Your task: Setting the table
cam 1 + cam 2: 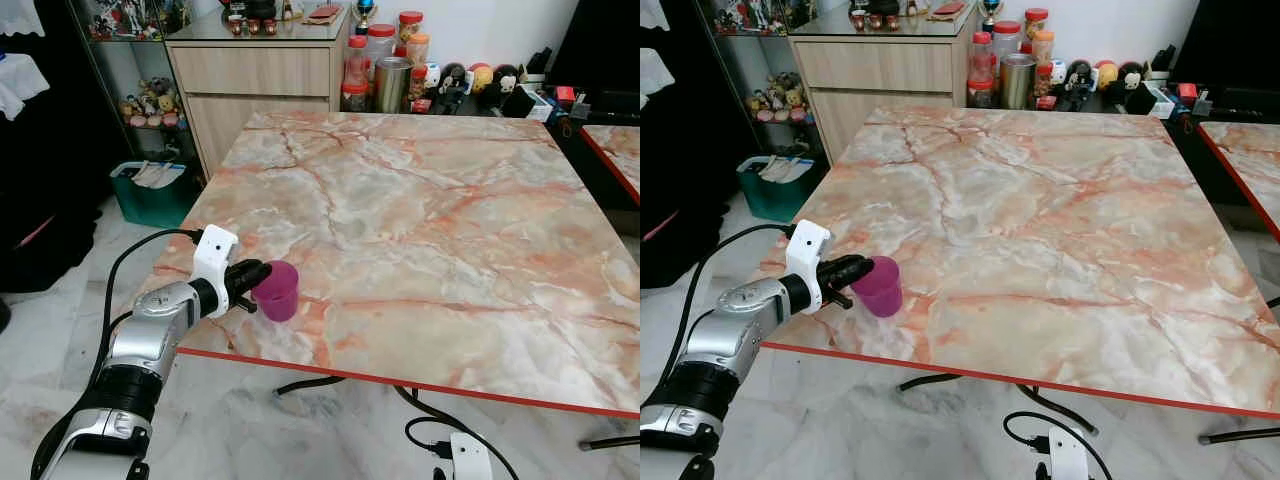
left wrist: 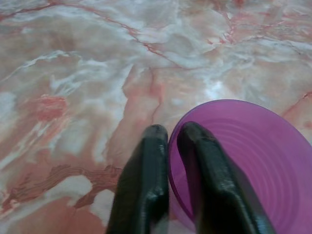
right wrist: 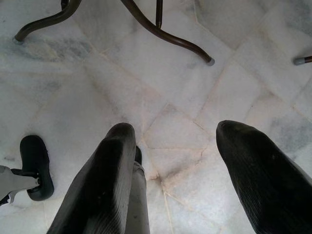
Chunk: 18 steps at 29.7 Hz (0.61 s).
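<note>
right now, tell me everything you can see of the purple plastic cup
The purple plastic cup is a small translucent tumbler, wider at its open mouth than at its base, with faint rings inside. It stands upright, apparently empty, on the pink-veined marble table, near the table's front-left corner by the red edge. The left gripper pinches its rim, one black finger outside the wall and the other inside. Nothing else touches it.

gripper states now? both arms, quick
Left gripper: shut on the rim of the purple cup, at the marble table's near-left corner.
Right gripper: open, holding nothing, hanging over the floor.
</note>
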Tool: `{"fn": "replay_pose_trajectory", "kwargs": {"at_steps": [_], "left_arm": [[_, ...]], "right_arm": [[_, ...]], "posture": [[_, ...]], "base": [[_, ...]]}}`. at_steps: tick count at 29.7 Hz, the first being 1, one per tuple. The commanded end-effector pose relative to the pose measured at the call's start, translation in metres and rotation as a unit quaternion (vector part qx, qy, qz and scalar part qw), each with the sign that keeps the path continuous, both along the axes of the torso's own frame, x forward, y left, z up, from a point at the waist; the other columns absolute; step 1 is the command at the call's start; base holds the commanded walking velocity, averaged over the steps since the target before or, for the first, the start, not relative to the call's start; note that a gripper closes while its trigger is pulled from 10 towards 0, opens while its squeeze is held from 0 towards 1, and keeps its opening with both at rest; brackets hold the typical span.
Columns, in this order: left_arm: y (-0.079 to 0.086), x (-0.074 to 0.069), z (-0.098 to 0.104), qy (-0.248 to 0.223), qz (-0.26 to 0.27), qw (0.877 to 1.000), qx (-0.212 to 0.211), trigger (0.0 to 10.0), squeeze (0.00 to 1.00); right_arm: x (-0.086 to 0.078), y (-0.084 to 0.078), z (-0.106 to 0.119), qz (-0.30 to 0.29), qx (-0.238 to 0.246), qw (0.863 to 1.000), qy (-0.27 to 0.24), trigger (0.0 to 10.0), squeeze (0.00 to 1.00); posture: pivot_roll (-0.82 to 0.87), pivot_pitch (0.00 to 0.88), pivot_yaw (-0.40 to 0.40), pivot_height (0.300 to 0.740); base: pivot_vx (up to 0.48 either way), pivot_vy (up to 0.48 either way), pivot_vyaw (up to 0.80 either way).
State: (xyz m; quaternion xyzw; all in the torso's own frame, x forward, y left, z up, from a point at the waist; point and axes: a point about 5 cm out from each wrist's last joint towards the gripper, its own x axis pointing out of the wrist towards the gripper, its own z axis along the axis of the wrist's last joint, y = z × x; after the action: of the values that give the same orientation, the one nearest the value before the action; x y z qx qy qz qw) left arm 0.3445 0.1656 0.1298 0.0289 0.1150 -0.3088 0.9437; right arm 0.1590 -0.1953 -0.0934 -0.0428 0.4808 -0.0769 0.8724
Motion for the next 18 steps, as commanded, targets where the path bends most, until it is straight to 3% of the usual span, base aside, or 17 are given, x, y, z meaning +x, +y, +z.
{"fn": "replay_pose_trajectory", "kwargs": {"at_steps": [1,7,13,15,16,18], "left_arm": [[0.000,-0.002,-0.001,0.004,-0.007,1.000,0.013,0.0,0.00],[0.001,-0.001,0.000,-0.002,0.001,1.000,0.010,0.0,0.00],[0.014,0.011,0.012,-0.041,0.080,0.996,-0.023,0.0,0.00],[0.021,0.016,0.020,-0.059,0.125,0.989,-0.060,0.0,0.00],[0.027,0.019,0.028,-0.078,0.161,0.979,-0.096,0.0,0.00],[0.031,0.022,0.036,-0.101,0.186,0.970,-0.121,0.0,0.00]], "right_arm": [[0.000,0.001,0.000,-0.003,0.003,1.000,0.001,10.0,0.00],[0.001,0.001,0.000,-0.003,0.002,1.000,0.001,10.0,0.00],[0.002,0.001,0.000,-0.002,0.001,1.000,0.000,10.0,0.00],[0.002,0.000,0.001,-0.001,0.001,1.000,0.000,10.0,0.00],[0.002,0.000,0.001,-0.001,0.000,1.000,-0.001,10.0,0.00],[0.002,-0.001,0.001,0.000,-0.001,1.000,-0.001,10.0,0.00]], "posture": [[0.04,0.000,0.018,0.719],[0.04,0.000,0.016,0.719],[0.04,0.000,0.012,0.719],[0.03,0.000,0.010,0.719],[0.03,0.000,0.010,0.719],[0.03,0.000,0.011,0.719]], "base": [[0.000,0.000,0.00],[0.000,0.000,0.00],[0.000,0.000,0.00],[0.000,0.000,0.00],[0.000,0.000,0.00],[0.000,0.000,0.00]]}}
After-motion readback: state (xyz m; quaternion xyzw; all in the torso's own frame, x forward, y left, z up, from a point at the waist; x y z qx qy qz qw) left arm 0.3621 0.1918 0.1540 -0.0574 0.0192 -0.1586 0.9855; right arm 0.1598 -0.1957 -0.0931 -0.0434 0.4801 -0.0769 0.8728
